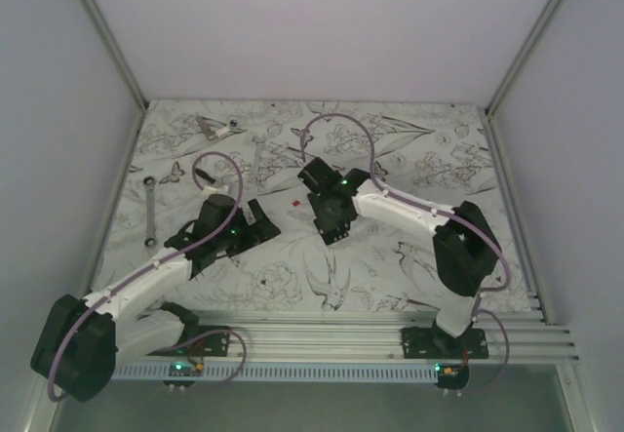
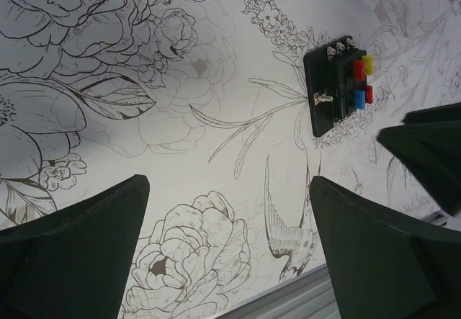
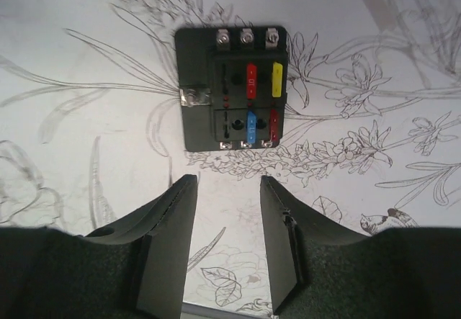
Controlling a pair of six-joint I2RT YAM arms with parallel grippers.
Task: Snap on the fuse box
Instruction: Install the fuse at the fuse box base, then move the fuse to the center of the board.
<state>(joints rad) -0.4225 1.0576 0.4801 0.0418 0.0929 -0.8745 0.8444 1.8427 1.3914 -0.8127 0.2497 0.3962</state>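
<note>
Black fuse box (image 3: 230, 88) lies flat on the table (image 3: 65, 16) just ahead of the right gripper (image 3: 228, 183), jaws half-open and empty; left gripper (image 2: 229, 183) jaws wide; likely light, rigid, graspable by its side edges.

Plain pale walls (image 1: 322, 22) enclose a table (image 1: 390, 268) covered in a black-and-white floral line print, evenly lit.

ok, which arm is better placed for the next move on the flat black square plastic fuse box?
Right, probably. The fuse box lies lined up just ahead of the right gripper, jaws part open and empty. From the left gripper it sits off to one side, beyond the wide-open jaws.
</note>
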